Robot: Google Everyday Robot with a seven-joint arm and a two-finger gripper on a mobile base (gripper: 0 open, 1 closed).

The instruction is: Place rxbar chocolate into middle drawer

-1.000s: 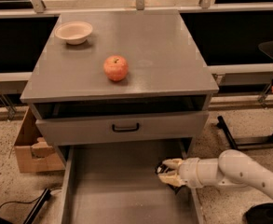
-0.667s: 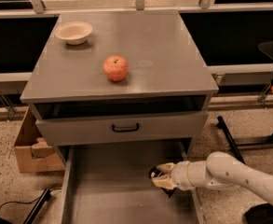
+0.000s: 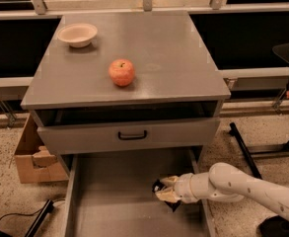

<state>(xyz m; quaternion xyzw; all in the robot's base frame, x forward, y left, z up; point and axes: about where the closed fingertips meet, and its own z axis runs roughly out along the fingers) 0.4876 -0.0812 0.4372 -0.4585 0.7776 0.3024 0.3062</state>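
Note:
The middle drawer (image 3: 112, 201) is pulled out wide at the bottom of the gray cabinet, and its flat gray floor shows. My gripper (image 3: 163, 190) reaches in from the right, low over the drawer's right half near the side wall. Its cream fingers (image 3: 169, 181) are opening around the rxbar chocolate (image 3: 158, 186), a small black-wrapped bar that pokes out toward the left. My white arm (image 3: 242, 184) crosses above the drawer's right wall.
A red-orange apple (image 3: 122, 72) and a beige bowl (image 3: 77, 34) sit on the cabinet top (image 3: 183, 58). A drawer front with a black handle (image 3: 132, 135) hangs just above the open drawer. A cardboard box (image 3: 33, 157) stands on the floor at left, and black stand legs (image 3: 242, 144) at right.
My gripper has moved left and a little lower, deeper over the drawer floor, with the bar still in it. Nothing on the cabinet has moved.

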